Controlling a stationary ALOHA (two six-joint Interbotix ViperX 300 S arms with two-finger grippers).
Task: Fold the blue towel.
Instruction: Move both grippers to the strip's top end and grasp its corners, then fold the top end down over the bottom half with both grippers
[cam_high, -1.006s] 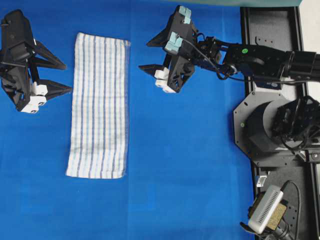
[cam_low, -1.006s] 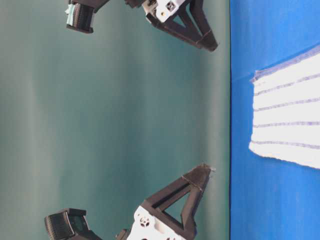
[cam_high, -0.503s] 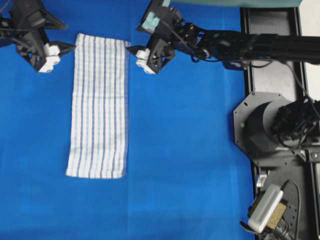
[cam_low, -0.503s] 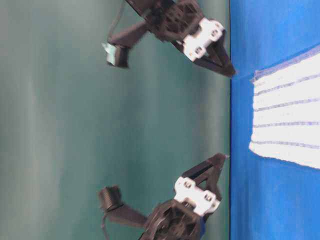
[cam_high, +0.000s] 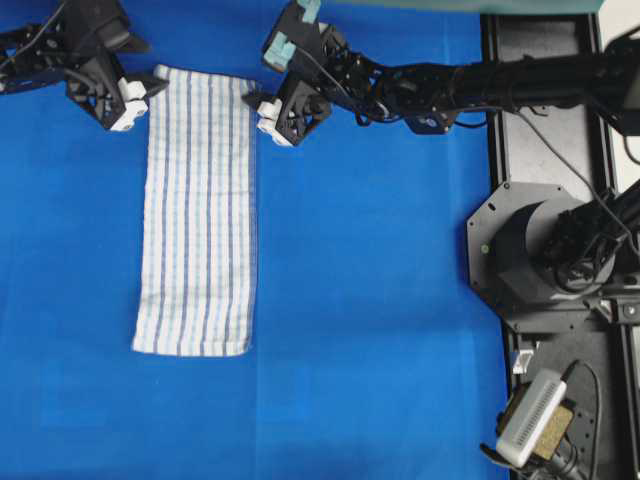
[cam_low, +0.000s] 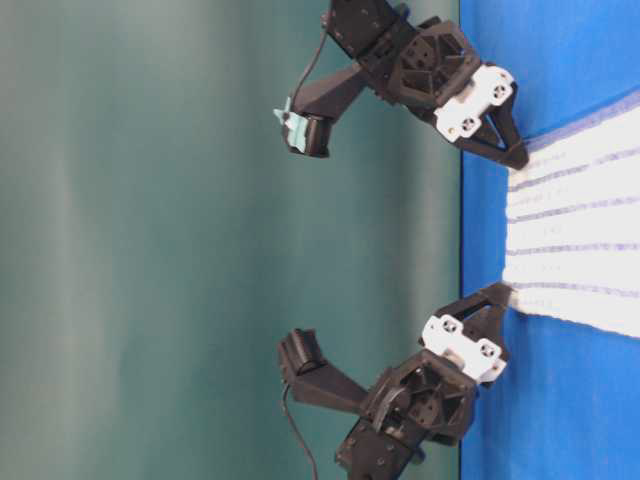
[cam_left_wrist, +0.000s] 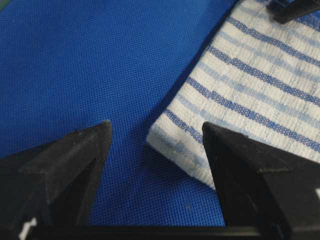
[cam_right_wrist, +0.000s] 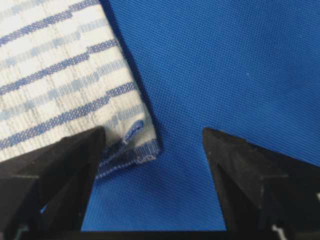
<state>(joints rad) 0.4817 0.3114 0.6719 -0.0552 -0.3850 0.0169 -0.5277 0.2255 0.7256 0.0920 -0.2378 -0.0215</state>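
The blue-striped white towel (cam_high: 197, 210) lies flat, each far corner between a spread gripper: left gripper (cam_high: 140, 92), right gripper (cam_high: 262, 103).

Both arms matte black. Left gripper (cam_high: 150, 88) and right gripper (cam_high: 252, 100): black wedge-shaped fingers (cam_left_wrist: 65, 170) tapering to points, white blocks with round screw holes at finger roots. Pale teal tape on the right wrist camera housing (cam_high: 290, 35). Thin black cables along right arm (cam_high: 480, 85). Octagonal black base (cam_high: 545, 255), green dot.
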